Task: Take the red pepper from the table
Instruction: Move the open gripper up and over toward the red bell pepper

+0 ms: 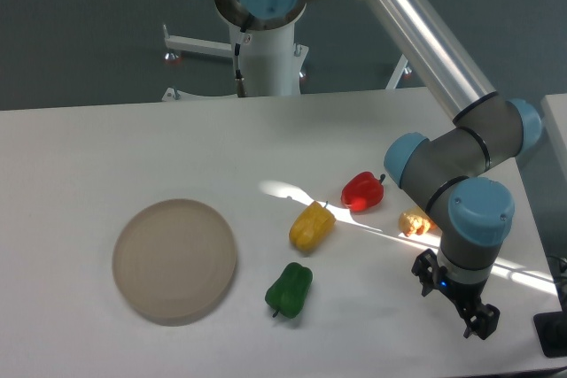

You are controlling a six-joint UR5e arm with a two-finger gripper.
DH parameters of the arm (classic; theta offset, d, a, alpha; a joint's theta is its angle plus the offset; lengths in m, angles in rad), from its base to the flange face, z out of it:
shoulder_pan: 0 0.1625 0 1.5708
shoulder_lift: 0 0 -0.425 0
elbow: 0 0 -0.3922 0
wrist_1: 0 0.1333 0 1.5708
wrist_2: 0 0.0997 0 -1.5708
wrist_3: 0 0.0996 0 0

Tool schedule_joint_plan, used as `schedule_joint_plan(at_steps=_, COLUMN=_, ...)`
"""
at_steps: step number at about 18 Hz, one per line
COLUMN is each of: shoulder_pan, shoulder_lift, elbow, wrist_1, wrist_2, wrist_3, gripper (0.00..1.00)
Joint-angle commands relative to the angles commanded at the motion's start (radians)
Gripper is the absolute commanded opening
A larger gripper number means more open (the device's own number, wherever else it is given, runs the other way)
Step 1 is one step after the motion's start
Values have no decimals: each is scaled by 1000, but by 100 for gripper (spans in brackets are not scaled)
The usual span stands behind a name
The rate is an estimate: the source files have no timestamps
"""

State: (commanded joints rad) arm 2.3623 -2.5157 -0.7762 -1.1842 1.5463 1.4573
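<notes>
- one small glossy red bell pepper [362,191] with a short dark stem lies on the large flat white table [106,148], right of centre, in a patch of bright light.
- one yellow bell pepper [312,226] lies just to its left and a little nearer the camera; the two are close but apart.
- one green bell pepper [289,289] lies nearer the camera than the yellow one, also apart from it.
- one small knobbly tan object [415,221], partly hidden by the arm, sits just right of the red pepper; what it is cannot be told.
- one round flat beige disc [174,259] rests on the left half of the table, well apart from all three peppers.
- one two-finger black gripper [454,300] hangs low over the table to the right of the red pepper and nearer the camera, not touching any object; its fingers stand spread with a clear gap between them and nothing in the gap.
- the grey and blue robot arm [461,161] runs from its white base behind the table's far edge, over the right side, with its wrist joints just right of the red pepper.
- bare tabletop lies behind the red pepper up to the far edge; the table's right edge is close beyond the arm.
</notes>
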Motion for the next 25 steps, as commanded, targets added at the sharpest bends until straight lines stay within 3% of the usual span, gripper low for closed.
schedule_joint_plan(at_steps=9, shoulder_pan=-3, shoulder_lift=46, elbow=-32, wrist_1=-8, wrist_2=-2, wrist_3=-35, gripper=100)
schedule_joint_plan(at_steps=17, shoulder_pan=6, shoulder_lift=198, elbow=-224, wrist_1=-43, wrist_2=0, wrist_3=-26, gripper=100)
schedule_joint_plan(at_steps=25, shoulder_pan=8, shoulder_lift=369, elbow=-484, wrist_1=-38, wrist_2=26, wrist_3=23, gripper=100)
